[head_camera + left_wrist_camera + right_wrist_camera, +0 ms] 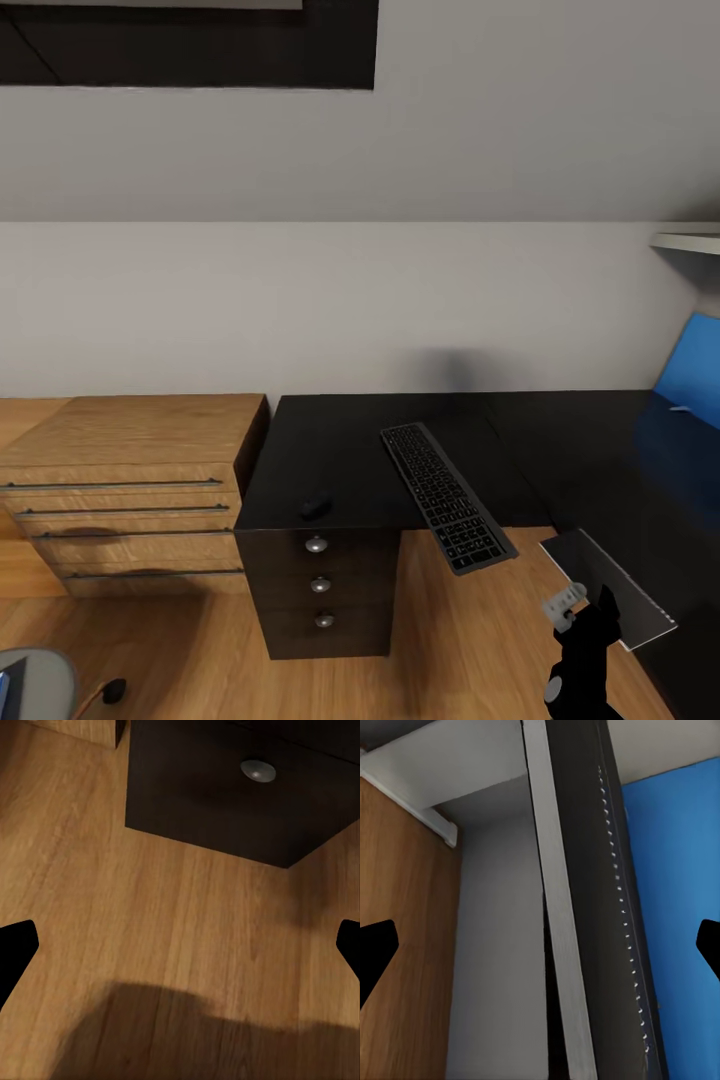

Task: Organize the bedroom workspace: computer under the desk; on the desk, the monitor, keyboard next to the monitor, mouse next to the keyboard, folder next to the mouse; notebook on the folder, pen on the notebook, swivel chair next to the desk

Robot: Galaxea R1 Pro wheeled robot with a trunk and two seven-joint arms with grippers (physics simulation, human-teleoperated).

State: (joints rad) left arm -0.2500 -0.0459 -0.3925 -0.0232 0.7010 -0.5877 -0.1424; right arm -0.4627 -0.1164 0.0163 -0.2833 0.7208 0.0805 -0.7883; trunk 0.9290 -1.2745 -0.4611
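The black desk (340,450) carries the keyboard (445,495), set askew with its near end over the front edge. The mouse (316,505) lies above the drawer unit. The blue monitor screen stands at the far right. A pale sliver (680,408) lies at its lower edge; I cannot tell whether it is the pen. The thin dark notebook (610,585) sits at the desk's inner edge. My right gripper (585,605) is open, its fingers either side of the notebook (577,907). My left gripper (180,945) hangs open over the floor. The computer is out of view.
A light wooden dresser (130,480) with bar handles stands against the desk's left side. The drawer unit (320,590) has round silver knobs (258,770). A white shelf (690,242) juts from the right wall. A grey rounded shape (35,685) sits at the lower left corner.
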